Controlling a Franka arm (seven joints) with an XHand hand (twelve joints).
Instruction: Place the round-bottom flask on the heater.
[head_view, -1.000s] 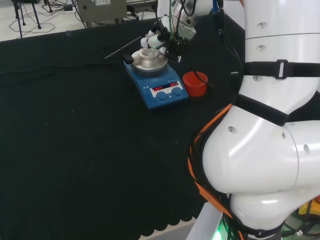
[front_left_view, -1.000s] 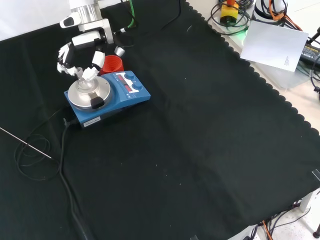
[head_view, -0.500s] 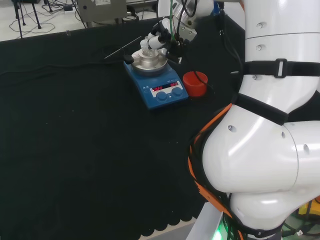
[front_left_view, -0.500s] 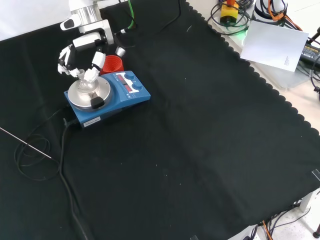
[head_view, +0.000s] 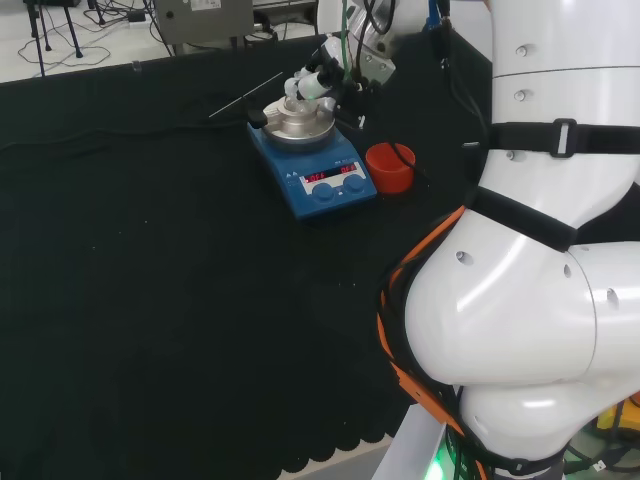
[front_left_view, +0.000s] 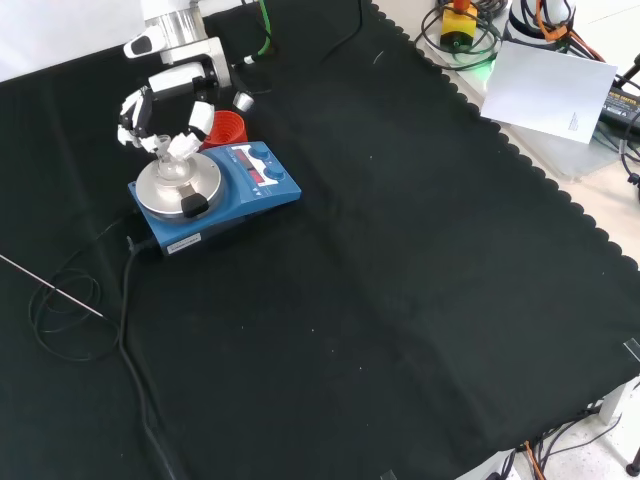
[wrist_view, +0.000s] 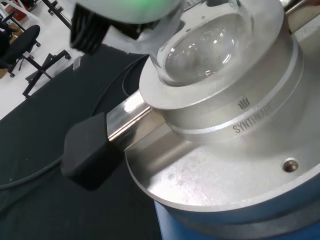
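Observation:
The clear round-bottom flask (wrist_view: 205, 45) sits with its bulb in the well of the silver metal block (wrist_view: 225, 100) on the blue heater (front_left_view: 240, 185). In the front view the flask (front_left_view: 168, 163) stands upright on the heater at the cloth's upper left. The hand (front_left_view: 186, 120) hovers just above it, its fingers spread apart around the flask's neck and relaxed. Seen in the head view, the hand (head_view: 322, 72) is right behind the heater (head_view: 320, 175) and over the flask (head_view: 295, 105).
A red ribbed ring stand (front_left_view: 225, 128) sits right behind the heater in the front view. A black-tipped handle (wrist_view: 90, 157) sticks out of the block. The heater's black cable and a thin rod (front_left_view: 50, 290) lie at the left.
The hand has barely moved and stays over the flask. The flask stays seated in the block and the heater has not moved.

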